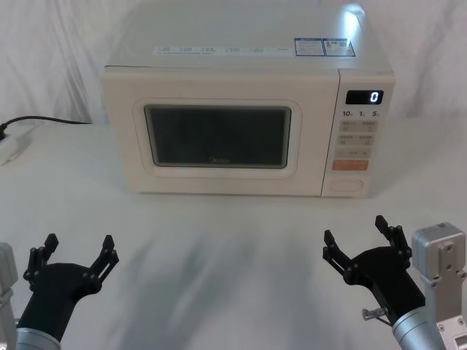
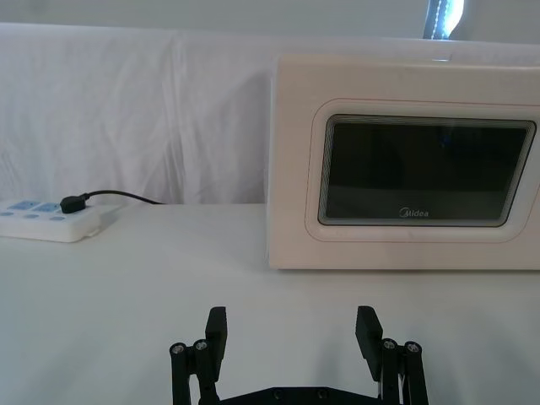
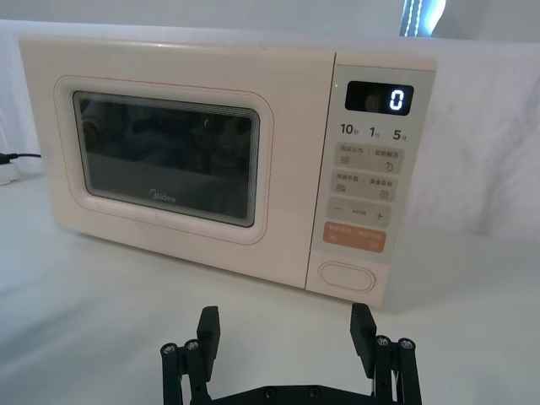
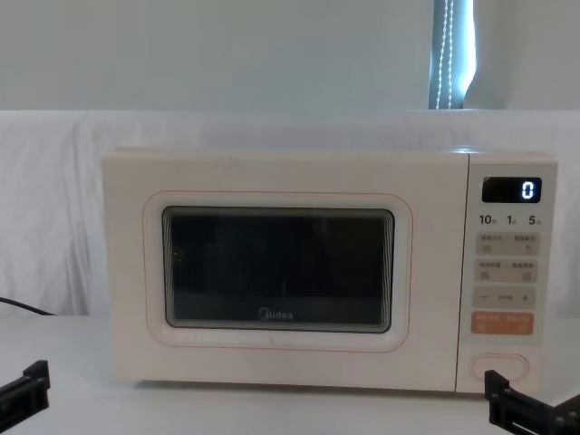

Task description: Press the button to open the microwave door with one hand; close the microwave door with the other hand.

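The cream microwave stands at the back of the table with its microwave door (image 1: 219, 138) (image 2: 426, 173) (image 3: 164, 160) (image 4: 276, 267) closed flush, dark window facing me. The plain oblong button (image 1: 345, 185) (image 3: 347, 277) (image 4: 499, 365) sits at the bottom of the control panel, below the orange key. My right gripper (image 1: 357, 237) (image 3: 285, 331), black on a grey-silver body, hovers open over the table in front of the panel, well short of the button. My all-black left gripper (image 1: 79, 249) (image 2: 291, 331) hangs open at the near left, apart from the door.
A white power strip (image 1: 11, 146) (image 2: 51, 219) with a black plug and cable lies on the table left of the microwave. The display (image 1: 364, 97) reads 0. White cloth covers the table and backdrop. Bare table lies between the grippers and the microwave.
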